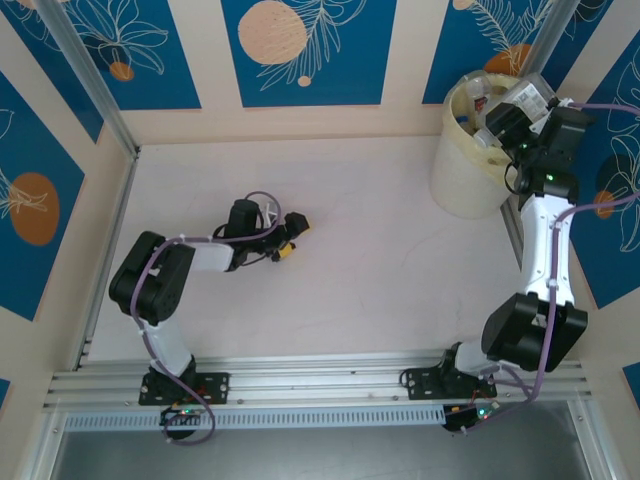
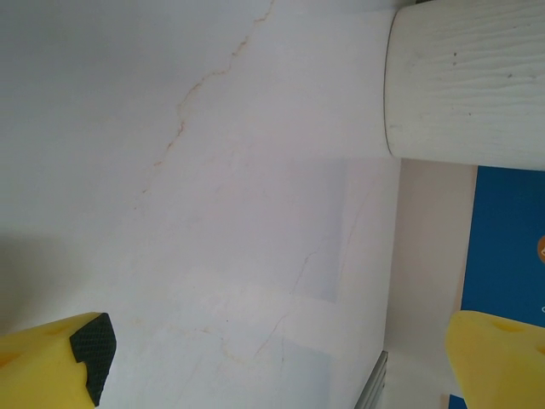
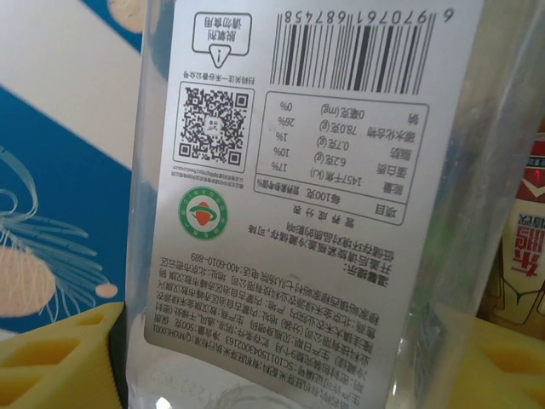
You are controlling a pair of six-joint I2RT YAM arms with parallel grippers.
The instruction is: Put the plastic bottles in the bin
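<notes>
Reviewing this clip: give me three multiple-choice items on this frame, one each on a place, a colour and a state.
1. Where does the bin stand? A) far right corner of the table B) table centre C) beside the left arm's base
2. The label on the bottle between the right jaws is: A) red B) silvery white with black print C) green
3. The left jaws are: A) shut on a bottle B) shut on the bin rim C) open, empty
1A: the top view shows it there. 2B: the right wrist view shows its barcode and print. 3C: the yellow fingers stand apart over bare table.
</notes>
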